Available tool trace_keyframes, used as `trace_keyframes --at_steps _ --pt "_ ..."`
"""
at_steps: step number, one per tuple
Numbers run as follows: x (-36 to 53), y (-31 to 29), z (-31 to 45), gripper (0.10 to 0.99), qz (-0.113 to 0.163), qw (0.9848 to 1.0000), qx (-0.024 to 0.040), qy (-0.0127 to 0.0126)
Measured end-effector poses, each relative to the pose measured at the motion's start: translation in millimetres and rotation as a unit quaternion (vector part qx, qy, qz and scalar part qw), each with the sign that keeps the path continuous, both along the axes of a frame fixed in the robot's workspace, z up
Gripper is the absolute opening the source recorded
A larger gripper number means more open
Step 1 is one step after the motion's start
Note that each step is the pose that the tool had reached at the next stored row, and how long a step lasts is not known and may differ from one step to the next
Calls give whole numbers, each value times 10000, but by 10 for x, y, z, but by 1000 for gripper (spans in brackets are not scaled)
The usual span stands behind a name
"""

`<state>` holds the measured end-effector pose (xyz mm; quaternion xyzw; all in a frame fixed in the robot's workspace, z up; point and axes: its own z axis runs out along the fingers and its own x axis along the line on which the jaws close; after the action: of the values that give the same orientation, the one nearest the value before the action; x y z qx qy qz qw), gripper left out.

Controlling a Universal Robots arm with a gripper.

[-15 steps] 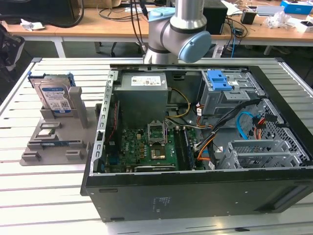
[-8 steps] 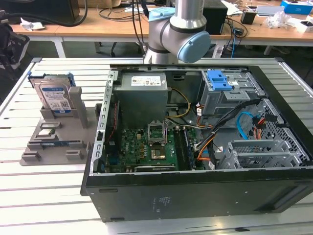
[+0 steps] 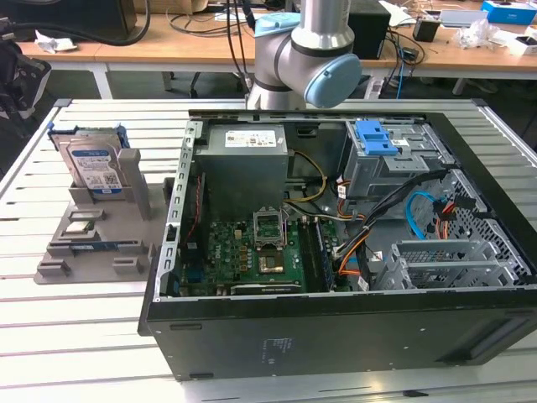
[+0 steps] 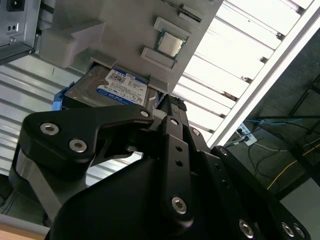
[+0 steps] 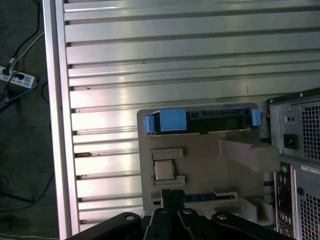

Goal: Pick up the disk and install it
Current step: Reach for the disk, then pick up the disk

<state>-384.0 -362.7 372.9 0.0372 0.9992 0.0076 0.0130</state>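
blue-framed disk (image 3: 94, 164) stands on edge in the grey stand (image 3: 101, 227) beside the case (image 3: 336, 336), so the empty gripper (image 5: 171, 196), jaws pinched together nearby, would need to spread and straddle its flat faces squarely.

Slatted metal table with 2 items on it.
The ribbed silver table (image 3: 84, 336) carries a grey plastic holder (image 3: 88, 248) toward the exterior view's left and an open black computer case (image 3: 336, 336) just beside it on the right, lying on its side.
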Motion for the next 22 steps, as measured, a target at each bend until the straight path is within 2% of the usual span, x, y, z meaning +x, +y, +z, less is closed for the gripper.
trace_keyframes --at_steps 13,18,21,22 --pt "0 0 0 106 20 10000 -2 0" --pt "0 3 -1 106 326 9995 -4 -1" --pt "0 4 0 106 549 9985 -8 0" --pt "0 4 0 106 724 9974 -10 0"
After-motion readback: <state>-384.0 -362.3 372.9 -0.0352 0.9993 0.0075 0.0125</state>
